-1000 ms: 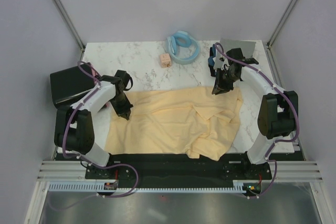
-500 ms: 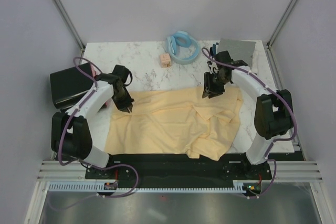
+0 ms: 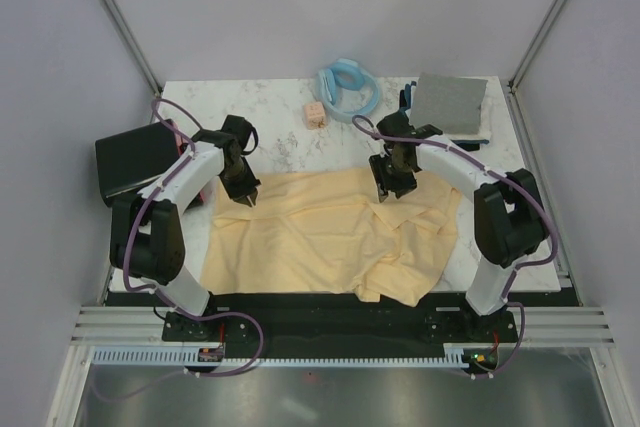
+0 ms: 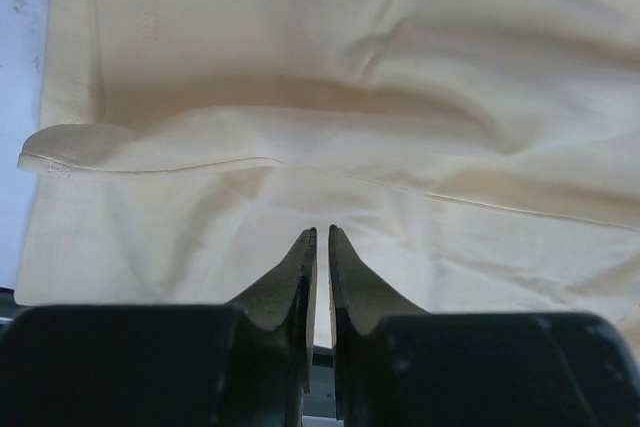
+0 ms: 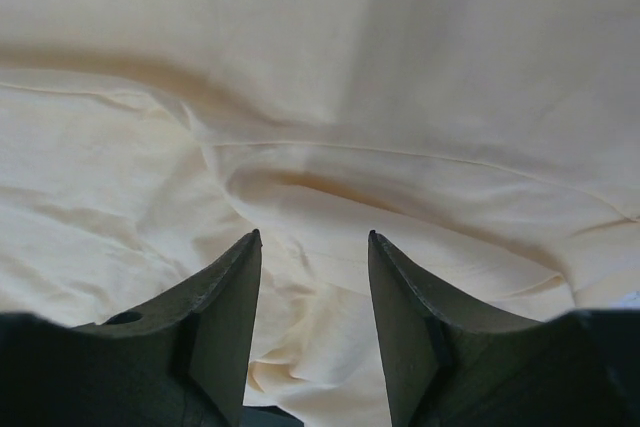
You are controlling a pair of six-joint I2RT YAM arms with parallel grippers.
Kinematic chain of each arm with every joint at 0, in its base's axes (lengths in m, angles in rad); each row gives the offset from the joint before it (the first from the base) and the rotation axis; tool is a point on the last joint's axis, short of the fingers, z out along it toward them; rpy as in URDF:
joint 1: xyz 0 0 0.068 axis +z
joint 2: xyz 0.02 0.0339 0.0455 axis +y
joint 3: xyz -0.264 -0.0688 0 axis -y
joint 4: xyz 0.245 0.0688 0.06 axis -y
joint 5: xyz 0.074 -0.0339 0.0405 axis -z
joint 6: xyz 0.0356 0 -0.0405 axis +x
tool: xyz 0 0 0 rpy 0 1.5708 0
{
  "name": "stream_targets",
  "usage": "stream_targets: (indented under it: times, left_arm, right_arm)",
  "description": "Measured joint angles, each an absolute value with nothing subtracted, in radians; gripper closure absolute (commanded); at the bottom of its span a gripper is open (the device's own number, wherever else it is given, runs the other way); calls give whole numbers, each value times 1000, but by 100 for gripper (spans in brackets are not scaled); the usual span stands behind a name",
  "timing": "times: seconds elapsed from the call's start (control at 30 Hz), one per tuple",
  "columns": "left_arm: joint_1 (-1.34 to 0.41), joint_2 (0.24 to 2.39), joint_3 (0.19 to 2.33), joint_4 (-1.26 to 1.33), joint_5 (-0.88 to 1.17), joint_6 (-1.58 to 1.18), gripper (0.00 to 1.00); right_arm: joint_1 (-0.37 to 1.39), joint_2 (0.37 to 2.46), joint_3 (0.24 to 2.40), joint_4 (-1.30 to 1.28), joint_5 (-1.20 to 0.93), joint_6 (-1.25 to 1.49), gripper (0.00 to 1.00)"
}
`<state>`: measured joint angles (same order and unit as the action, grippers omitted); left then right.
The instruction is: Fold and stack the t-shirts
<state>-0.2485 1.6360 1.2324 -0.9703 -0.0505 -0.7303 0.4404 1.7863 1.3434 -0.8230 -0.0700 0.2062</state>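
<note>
Right hand, spread, hovers over the table, where the pale yellow t-shirt lies long axis left-to-right. Its far edge sits under both hands. Left hand, barely parted and seemingly empty, is nearest the far-left corner.

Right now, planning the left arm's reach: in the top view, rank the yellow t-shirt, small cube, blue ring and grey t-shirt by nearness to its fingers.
1. yellow t-shirt, right beneath the left fingers
2. small cube, farther back, rightward
3. blue ring, back centre
4. grey t-shirt, back right corner
</note>
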Motion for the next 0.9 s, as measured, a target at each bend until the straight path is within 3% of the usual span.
stream_targets:
  times: [0.37,0.9]
  left_arm:
    - [-249,1636,1227,-970,-51,-712,84]
    - [-249,1636,1217,-970,-51,-692,84]
  right_arm:
    - [548,1911,1404,-827,2,186,45]
    - [550,1980,1437,-827,34,174,48]
